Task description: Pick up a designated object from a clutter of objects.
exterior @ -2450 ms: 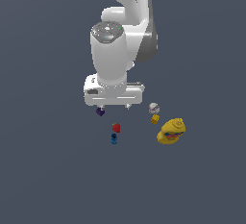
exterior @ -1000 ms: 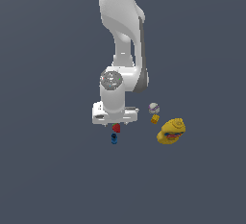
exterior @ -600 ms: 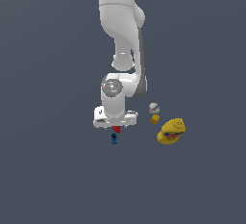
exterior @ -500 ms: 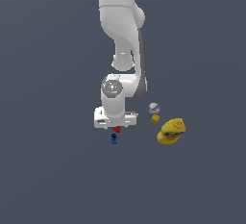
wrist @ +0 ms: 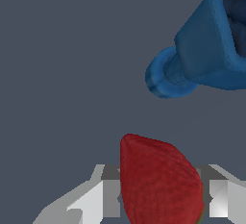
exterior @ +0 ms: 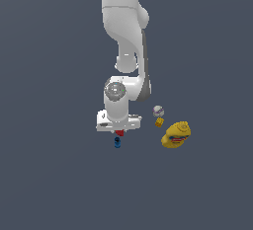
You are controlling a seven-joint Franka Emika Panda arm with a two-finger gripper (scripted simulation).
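The designated object, a tiny red strawberry-like lump (exterior: 119,132), lies just under the white hand in the exterior view. In the wrist view the lump (wrist: 158,177) fills the space between the two grey fingers (wrist: 103,196). My gripper (exterior: 119,134) is down over it with the jaws on either side, and a thin gap shows on one side. The rest of the clutter: a blue cylinder (exterior: 117,142) right in front of the lump, a white ball (exterior: 158,110), a small yellow cube (exterior: 159,122) and a larger yellow bottle-like object (exterior: 176,134). The purple cube is hidden behind the hand.
The blue cylinder (wrist: 202,45) lies very close beyond the lump in the wrist view. The ball, yellow cube and yellow object sit apart toward the exterior view's right. The floor is a plain dark grey surface (exterior: 49,174).
The arm has come down and shifted toward the red lump. The hand now covers the purple cube, and the fingers straddle the lump. The objects have not moved.
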